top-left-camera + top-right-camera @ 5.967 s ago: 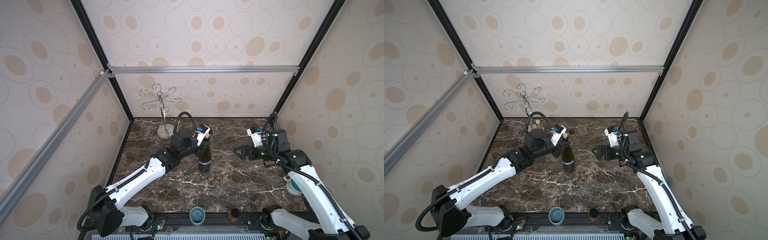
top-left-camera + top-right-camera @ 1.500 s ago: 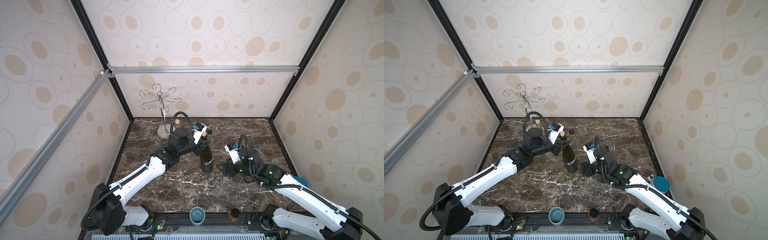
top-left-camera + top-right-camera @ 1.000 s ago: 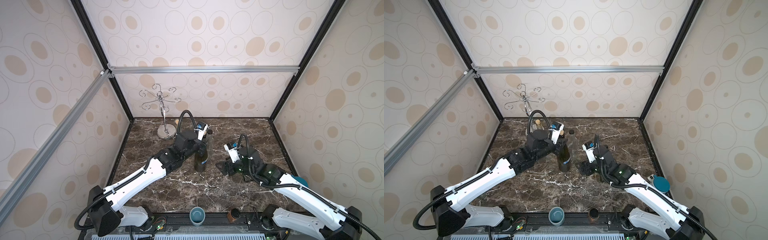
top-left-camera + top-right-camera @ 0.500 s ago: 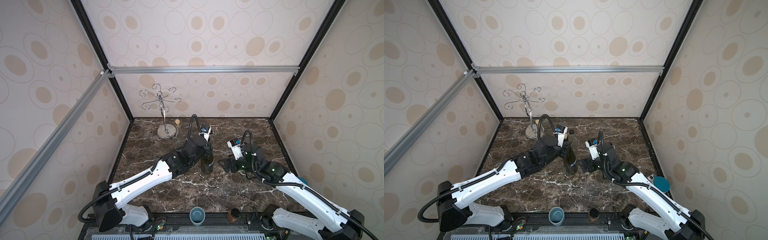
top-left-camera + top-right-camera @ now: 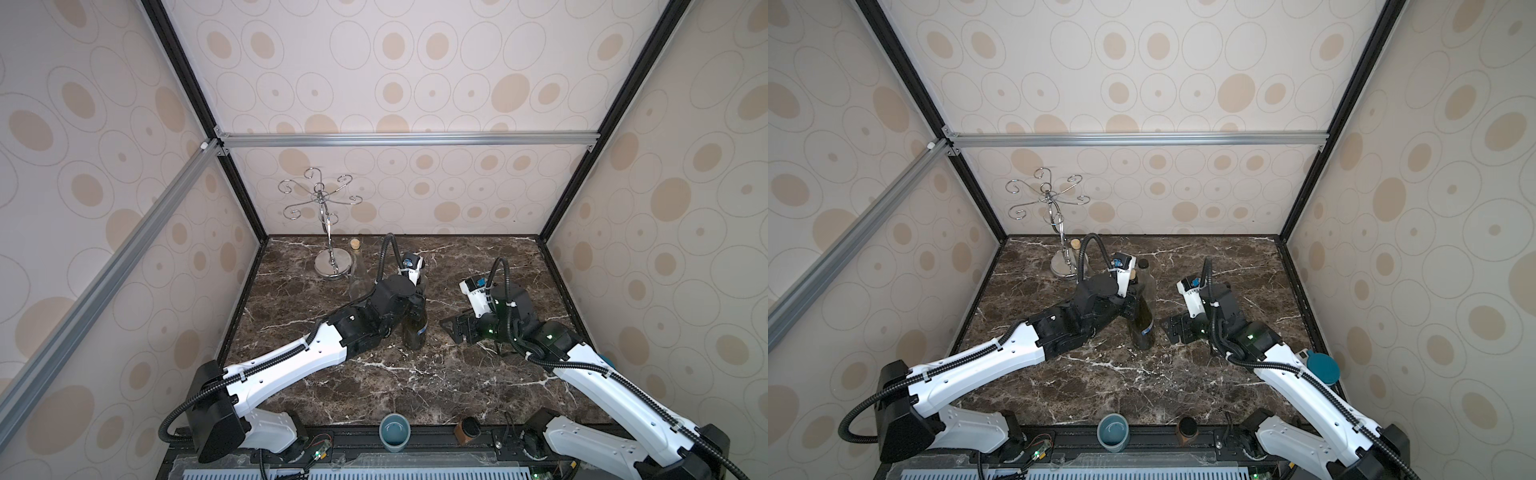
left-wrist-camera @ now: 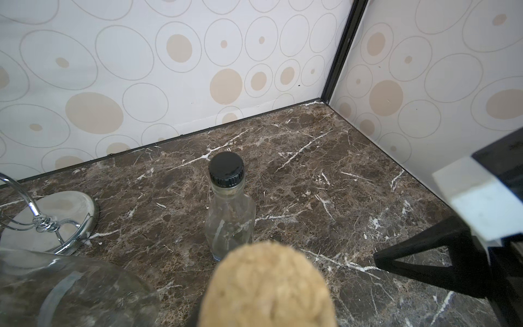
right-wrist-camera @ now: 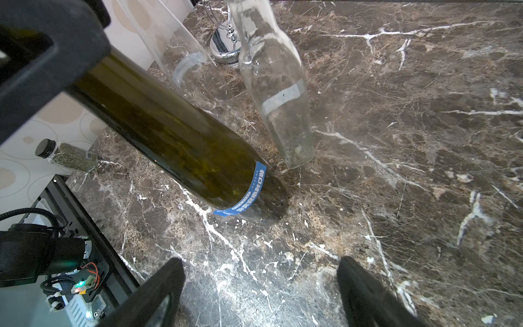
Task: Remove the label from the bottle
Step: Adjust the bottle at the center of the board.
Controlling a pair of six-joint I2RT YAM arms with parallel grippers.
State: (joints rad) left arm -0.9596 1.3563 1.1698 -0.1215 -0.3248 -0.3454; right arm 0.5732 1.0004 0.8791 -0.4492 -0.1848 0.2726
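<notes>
Dark brown marble top [image 5: 374,386], dotted beige wallpaper [image 5: 415,195] all round. Green bottle [image 5: 414,334] stands mid-table with the blue label [image 7: 249,195] low on it. Left gripper [image 5: 1133,303] is clamped on its neck. Right gripper [image 7: 260,294] is spread wide just beside it. Clear bottle [image 7: 277,99] sits right behind it, chrome stand [image 5: 331,266] further back.

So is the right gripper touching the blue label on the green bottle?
Apart. The right wrist view shows bare marble between the open right gripper and the blue label on the green bottle.
</notes>
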